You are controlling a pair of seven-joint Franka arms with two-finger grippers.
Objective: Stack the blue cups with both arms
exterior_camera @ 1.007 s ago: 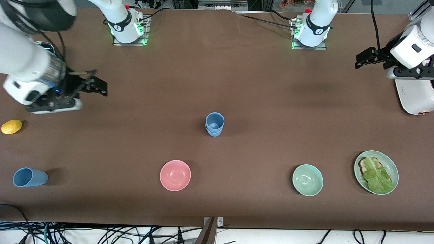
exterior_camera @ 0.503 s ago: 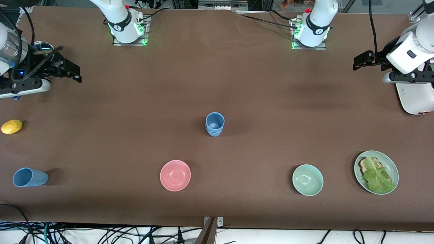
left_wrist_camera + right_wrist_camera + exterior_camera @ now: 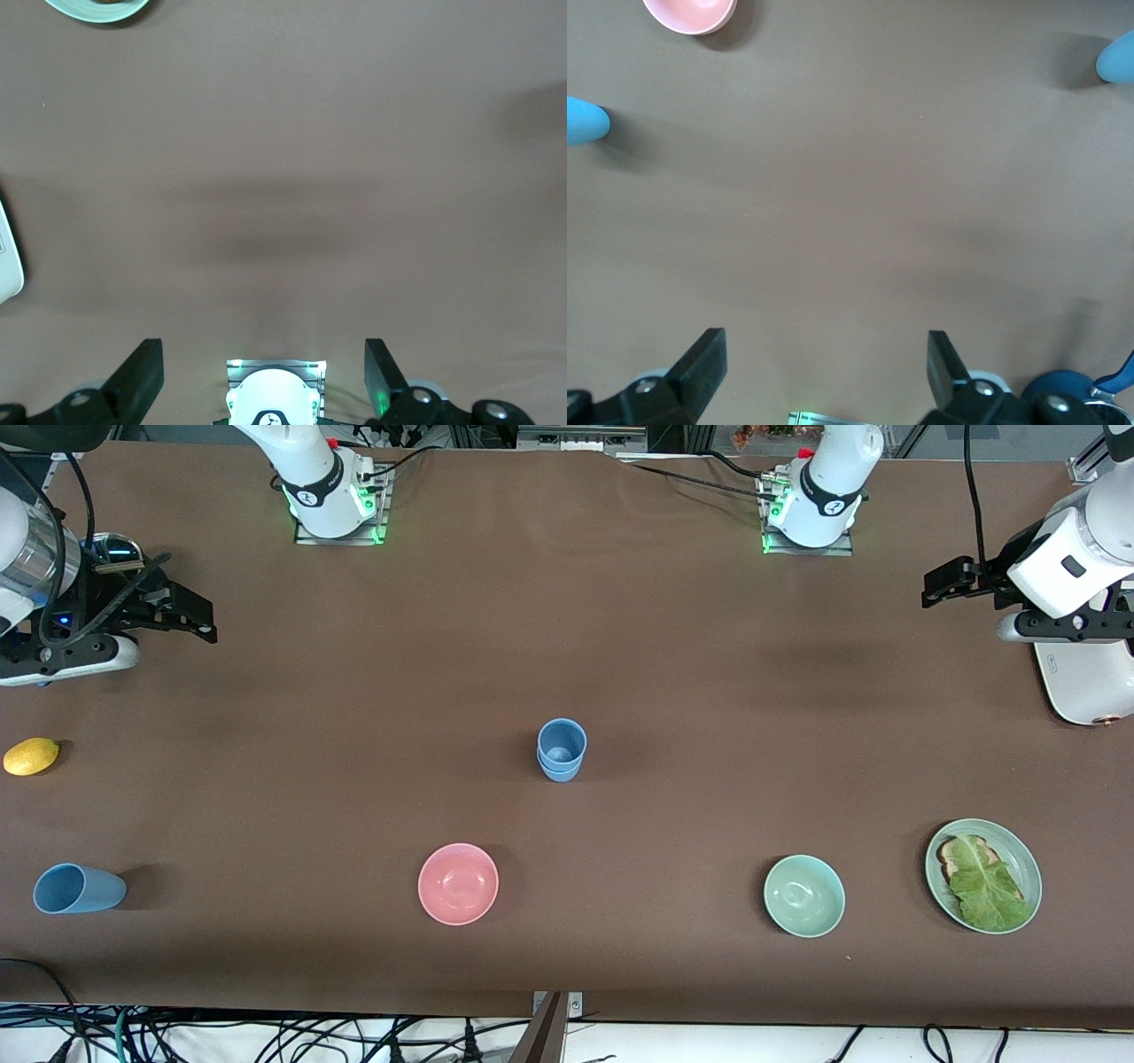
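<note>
Since a second ago the right gripper (image 3: 190, 611) has pulled back to its end of the table, jaws apart and empty; the left gripper (image 3: 941, 586) is waiting wide too. Two cups (image 3: 561, 749) are sitting nested mid-table (nothing inside), while a third cup (image 3: 78, 888) is lying tipped near the front edge, probably needing righting next. The pink bowl (image 3: 458, 883) and green bowl (image 3: 804, 895) look empty.

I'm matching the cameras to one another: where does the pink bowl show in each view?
Front view: pink bowl in the picture's lower middle, nearer the camera than the stacked blue cups.
Left wrist view: not in it.
Right wrist view: cut off at the picture's edge.
Shared landmark: the stacked blue cups, also in the right wrist picture; the left wrist view lacks them.
</note>
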